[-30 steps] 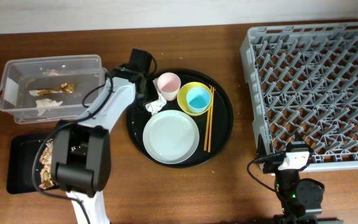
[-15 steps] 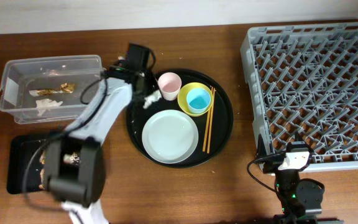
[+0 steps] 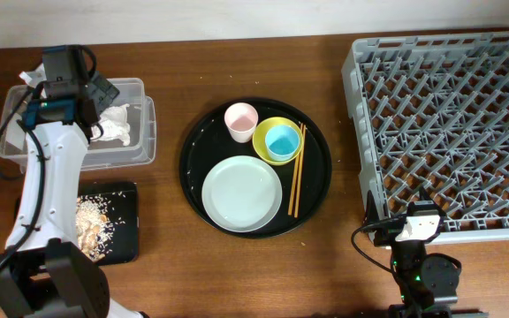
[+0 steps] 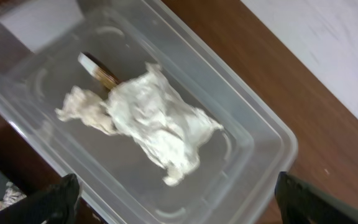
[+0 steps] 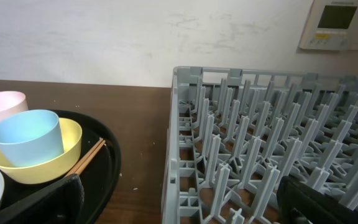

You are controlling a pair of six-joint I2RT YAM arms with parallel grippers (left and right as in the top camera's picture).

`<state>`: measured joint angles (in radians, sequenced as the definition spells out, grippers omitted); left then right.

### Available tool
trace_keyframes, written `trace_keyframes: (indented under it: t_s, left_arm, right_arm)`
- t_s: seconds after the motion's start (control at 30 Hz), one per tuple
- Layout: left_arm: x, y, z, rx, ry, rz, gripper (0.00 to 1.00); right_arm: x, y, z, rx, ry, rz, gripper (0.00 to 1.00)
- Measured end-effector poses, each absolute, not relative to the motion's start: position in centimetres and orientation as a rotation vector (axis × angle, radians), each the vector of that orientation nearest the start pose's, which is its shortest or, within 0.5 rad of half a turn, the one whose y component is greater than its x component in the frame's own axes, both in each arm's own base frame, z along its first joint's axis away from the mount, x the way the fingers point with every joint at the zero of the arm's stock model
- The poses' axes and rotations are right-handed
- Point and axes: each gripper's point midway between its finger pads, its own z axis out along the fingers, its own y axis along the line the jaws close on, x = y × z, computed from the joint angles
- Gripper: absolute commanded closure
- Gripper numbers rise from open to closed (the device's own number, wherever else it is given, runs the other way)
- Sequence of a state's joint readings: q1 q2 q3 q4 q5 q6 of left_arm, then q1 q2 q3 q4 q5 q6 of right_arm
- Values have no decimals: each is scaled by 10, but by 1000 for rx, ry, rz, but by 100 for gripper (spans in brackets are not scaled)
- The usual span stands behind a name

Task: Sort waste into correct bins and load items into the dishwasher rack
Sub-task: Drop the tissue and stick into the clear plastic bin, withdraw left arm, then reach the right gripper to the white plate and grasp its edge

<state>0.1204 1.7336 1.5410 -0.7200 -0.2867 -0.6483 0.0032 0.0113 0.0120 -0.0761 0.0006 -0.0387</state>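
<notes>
Hovering over the tub (image 4: 253, 140), the left fingers (image 4: 58, 199) gaped empty; lifting off crookedly could clip its rim.

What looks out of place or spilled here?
Nothing spilled or damaged. The napkin lies in the tub, the scraps in the black tray. One oddity: the blue cup sits nested inside the yellow bowl on the round tray, so the two will likely need separating before racking.
</notes>
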Motion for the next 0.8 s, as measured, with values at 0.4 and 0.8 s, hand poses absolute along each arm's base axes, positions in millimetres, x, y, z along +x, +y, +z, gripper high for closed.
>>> trace_keyframes:
  t_s: [0.4, 0.8]
  left_arm:
    - [354, 87, 220, -1093, 2420, 73, 1]
    - [345, 119, 228, -1123, 2339, 327, 1]
  right_arm:
    - [246, 1, 158, -34, 1647, -27, 2]
    - [246, 1, 158, -34, 1647, -28, 2]
